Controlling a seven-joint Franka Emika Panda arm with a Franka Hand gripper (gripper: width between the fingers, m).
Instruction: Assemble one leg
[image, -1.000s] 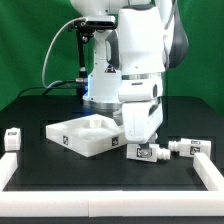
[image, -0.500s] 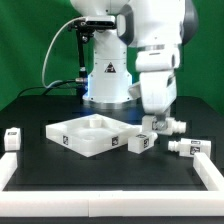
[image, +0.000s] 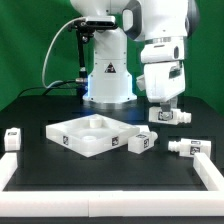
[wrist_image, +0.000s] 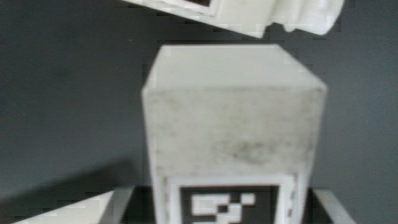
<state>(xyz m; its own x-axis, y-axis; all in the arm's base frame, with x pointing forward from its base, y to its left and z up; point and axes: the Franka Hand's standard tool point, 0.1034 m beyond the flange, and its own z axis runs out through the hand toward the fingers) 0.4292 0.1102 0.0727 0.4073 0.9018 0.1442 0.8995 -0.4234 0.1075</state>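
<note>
One fingertip of the gripper (image: 163, 108) shows in front of the white body of the leg (image: 173, 117), but the contact itself is hard to make out. The leg hangs clear of the black mat (image: 60, 172) right under the wrist, and the pincer reads as closed on it, pinching it around the middle. In the exterior view the leg's long axis runs nearly level, pointing toward the exterior view's right and dipping slightly at the far end. The wrist view is blurred: the leg (wrist_image: 231, 120) fills the middle of it with a square tag on one face, and a second tagged white part (wrist_image: 228, 8) is cut off at the frame edge. Below, the tabletop (image: 70, 139) lies flat with another leg (image: 140, 143) just beside its corner.
</note>
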